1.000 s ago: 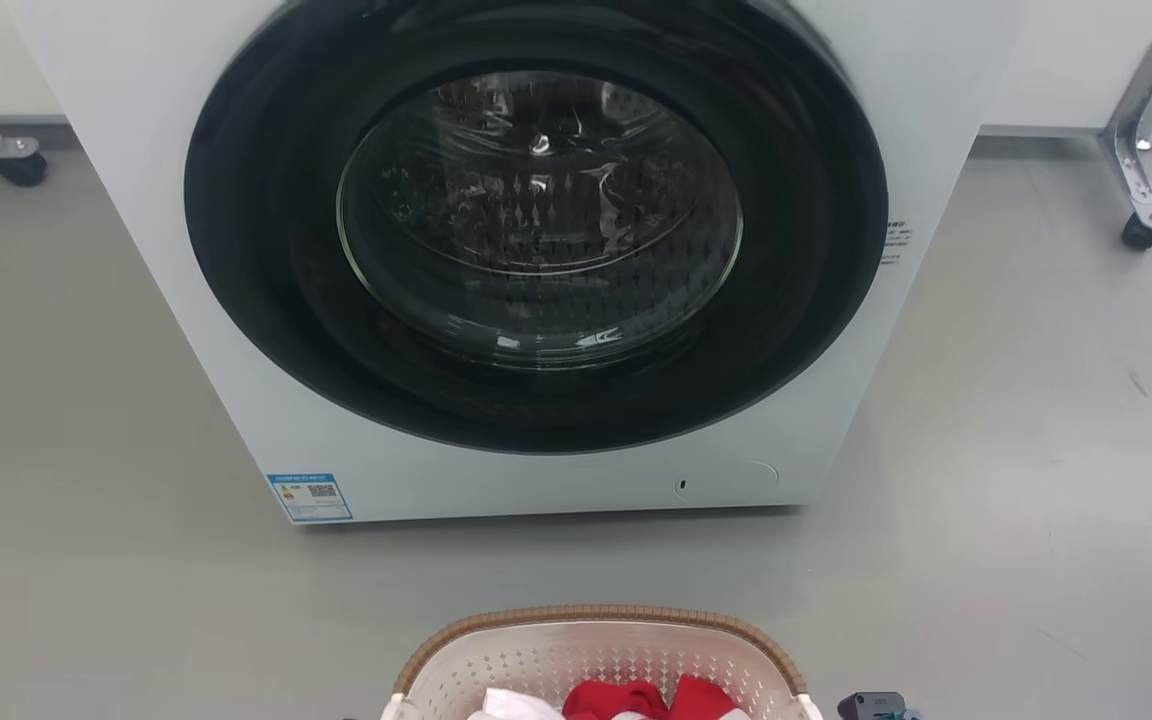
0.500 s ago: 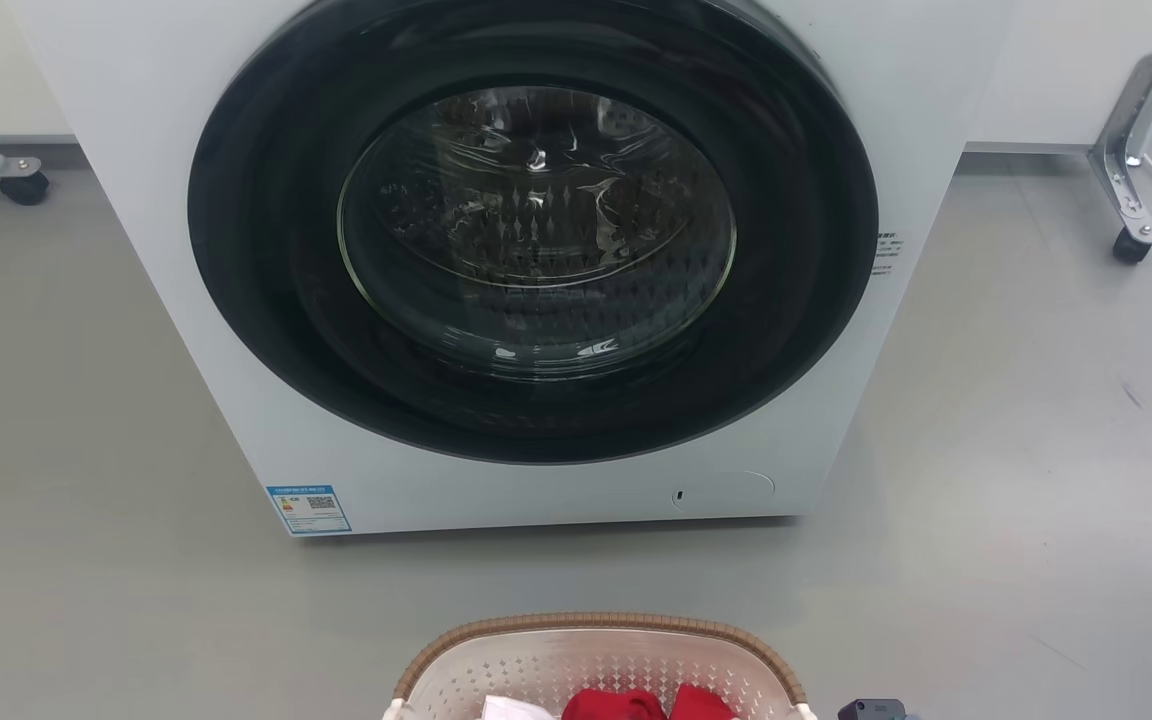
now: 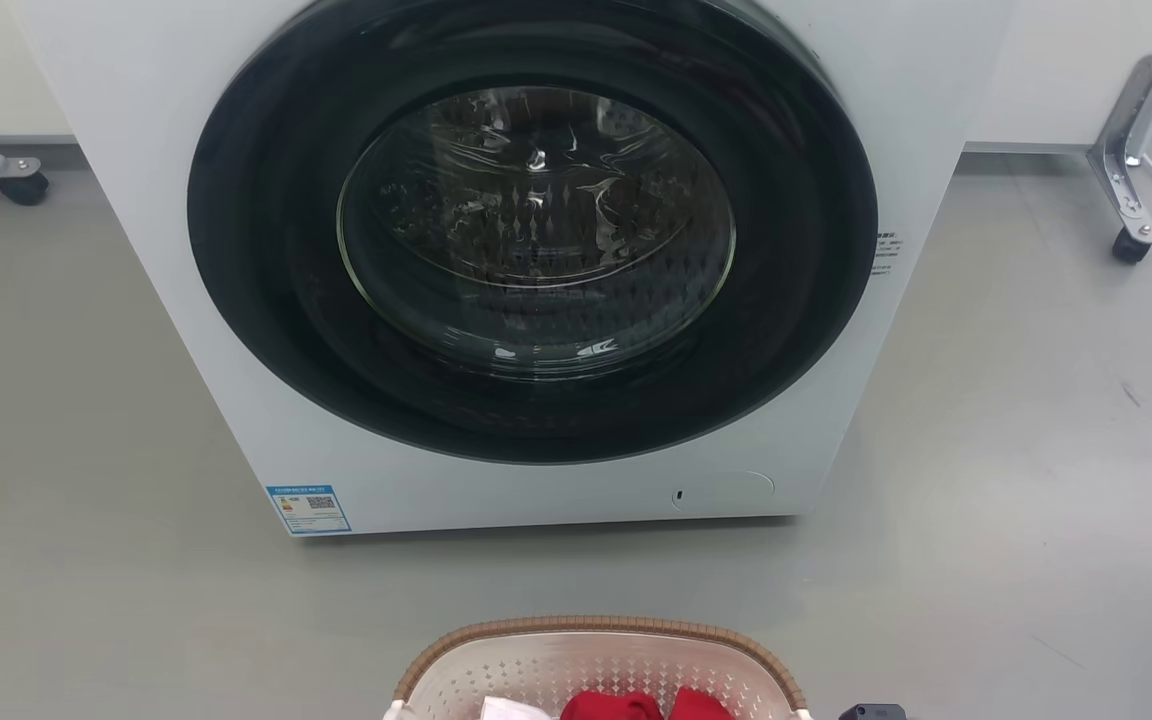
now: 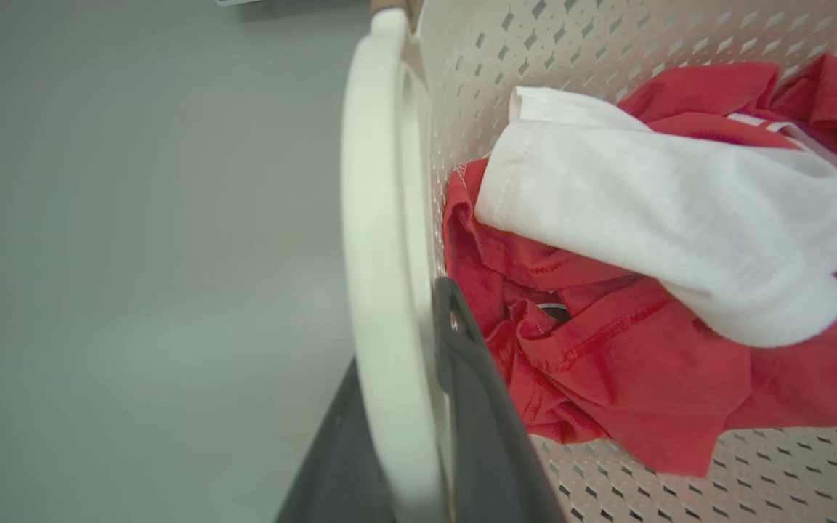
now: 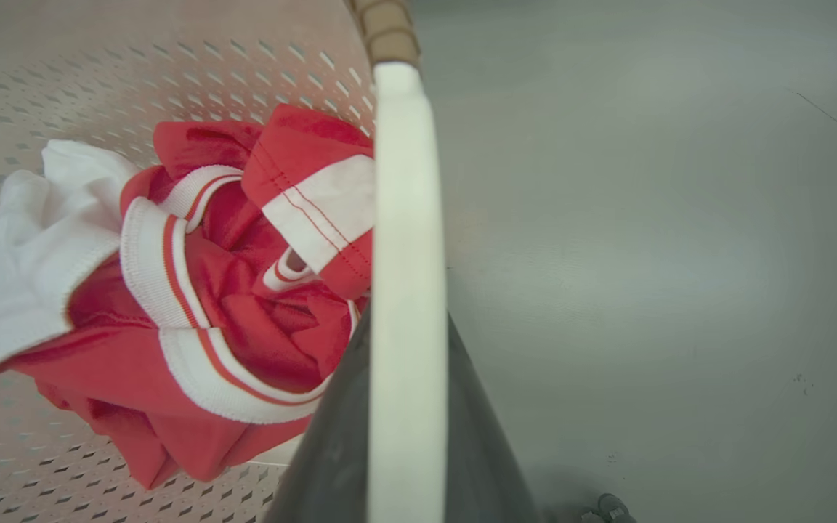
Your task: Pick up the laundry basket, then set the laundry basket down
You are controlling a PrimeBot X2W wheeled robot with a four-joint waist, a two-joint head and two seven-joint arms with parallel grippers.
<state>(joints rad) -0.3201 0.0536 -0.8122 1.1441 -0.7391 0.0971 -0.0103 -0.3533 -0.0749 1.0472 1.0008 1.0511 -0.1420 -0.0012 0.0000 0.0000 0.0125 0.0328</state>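
The laundry basket [image 3: 596, 628], cream and perforated with a brown woven rim, sits at the bottom edge of the head view in front of the washing machine. It holds a red garment [image 4: 607, 363] and a white cloth [image 4: 665, 218]. My left gripper [image 4: 400, 341] is shut on the basket's white left handle [image 4: 375, 218], one dark finger on each side of it. My right gripper [image 5: 407, 327] is shut the same way on the white right handle [image 5: 404, 181]. A dark bit of the right arm [image 3: 871, 712] shows beside the basket. Whether the basket touches the floor cannot be told.
A white front-loading washing machine [image 3: 536, 480] with its round dark door shut stands just beyond the basket. Grey floor [image 3: 1016, 500] spreads around it. Wheeled frame legs stand at the far right [image 3: 1131, 240] and far left [image 3: 21, 185].
The whole head picture has shifted down a little, so the camera moved. The basket shows slightly lower at the bottom edge. Both grippers keep their hold.
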